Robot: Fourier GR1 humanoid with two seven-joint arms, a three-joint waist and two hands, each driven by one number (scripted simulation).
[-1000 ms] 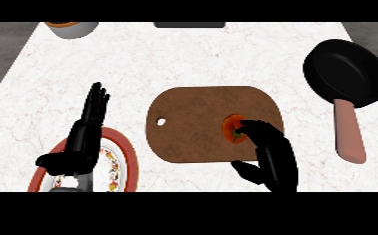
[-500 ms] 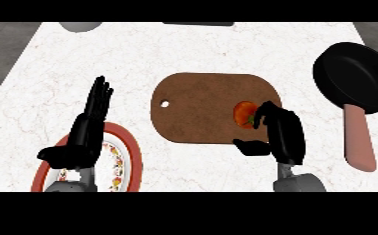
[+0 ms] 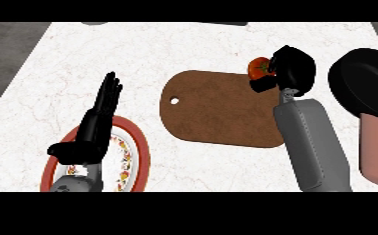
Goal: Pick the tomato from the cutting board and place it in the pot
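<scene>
One tomato [image 3: 258,67] clasped in curled right hand [image 3: 293,69]; left hand [image 3: 94,124] open, fingers straight.

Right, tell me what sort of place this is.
Most likely a kitchen counter: a pale marbled worktop carries a brown cutting board, a black pot at the right edge and a red-rimmed plate. The right hand holds a tomato.

white marbled counter [image 3: 221,44], grey floor [image 3: 15,54] left.
</scene>
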